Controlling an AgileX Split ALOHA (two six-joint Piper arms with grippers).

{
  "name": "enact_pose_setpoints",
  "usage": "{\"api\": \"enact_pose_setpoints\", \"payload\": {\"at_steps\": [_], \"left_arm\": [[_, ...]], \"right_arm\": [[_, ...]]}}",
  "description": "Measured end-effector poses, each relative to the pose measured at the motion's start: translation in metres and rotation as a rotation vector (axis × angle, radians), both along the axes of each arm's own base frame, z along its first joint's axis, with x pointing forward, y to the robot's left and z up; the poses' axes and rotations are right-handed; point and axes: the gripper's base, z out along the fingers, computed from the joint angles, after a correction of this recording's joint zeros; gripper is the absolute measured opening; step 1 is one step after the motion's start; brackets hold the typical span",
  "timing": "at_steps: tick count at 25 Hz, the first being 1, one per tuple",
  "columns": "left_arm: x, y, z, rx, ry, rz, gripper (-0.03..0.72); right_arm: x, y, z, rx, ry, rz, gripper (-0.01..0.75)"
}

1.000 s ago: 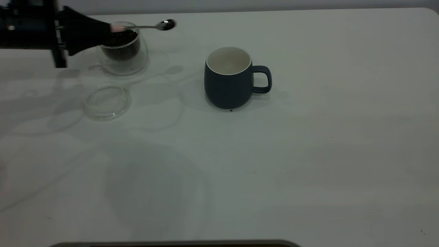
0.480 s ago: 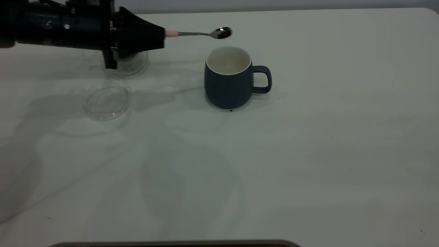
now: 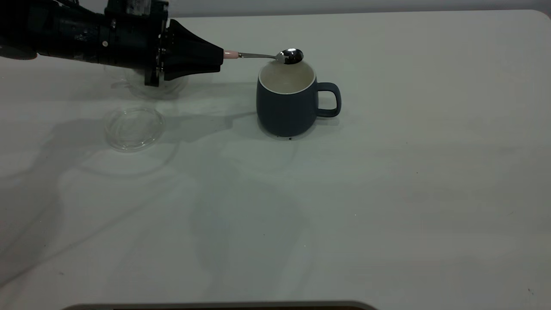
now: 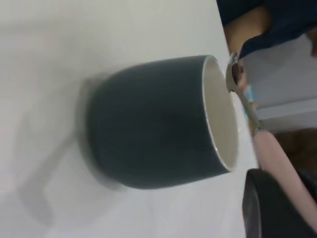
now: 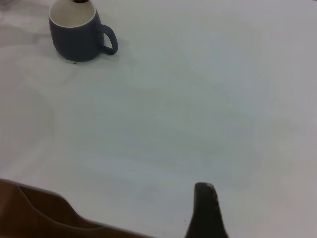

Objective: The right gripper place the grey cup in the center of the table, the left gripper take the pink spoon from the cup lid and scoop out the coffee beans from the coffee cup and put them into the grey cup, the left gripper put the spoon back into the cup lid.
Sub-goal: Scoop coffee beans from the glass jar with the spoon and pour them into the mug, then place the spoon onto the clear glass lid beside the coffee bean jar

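Observation:
The grey cup (image 3: pixel 286 101) stands upright near the table's middle, handle to the right, and its off-white inside looks empty. My left gripper (image 3: pixel 220 54) is shut on the pale pink handle of the pink spoon (image 3: pixel 258 55) and holds it level. The shiny spoon bowl (image 3: pixel 291 56) hovers over the cup's far rim; I cannot tell whether it holds coffee beans. In the left wrist view the spoon (image 4: pixel 270 148) lies beside the cup's mouth (image 4: pixel 220 114). The cup lid (image 3: pixel 134 128) lies bare on the table. The coffee cup (image 3: pixel 165 88) is mostly hidden behind the left gripper.
The white table (image 3: pixel 387 172) stretches to the right and front of the grey cup. My right gripper (image 5: pixel 205 210) shows only in the right wrist view, low near the table's front edge, far from the grey cup (image 5: pixel 77 32).
My left gripper has carried the spoon rightward from the coffee cup and a little down. The spoon bowl now sits over the grey cup's rim.

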Motion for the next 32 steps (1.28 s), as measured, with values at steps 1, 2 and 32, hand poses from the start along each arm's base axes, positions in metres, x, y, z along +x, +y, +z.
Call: {"api": "enact_pose_setpoints", "payload": {"at_steps": [1, 2, 32], "left_arm": [[0.000, 0.000, 0.000, 0.010, -0.040, -0.013, 0.125], [0.000, 0.000, 0.000, 0.021, -0.084, -0.027, 0.125], [-0.021, 0.031, 0.080, 0.031, -0.146, -0.157, 0.125]], "right_arm": [[0.000, 0.000, 0.000, 0.000, 0.000, 0.000, 0.591], [0.000, 0.000, 0.000, 0.000, 0.000, 0.000, 0.591], [0.000, 0.000, 0.000, 0.000, 0.000, 0.000, 0.591]]}}
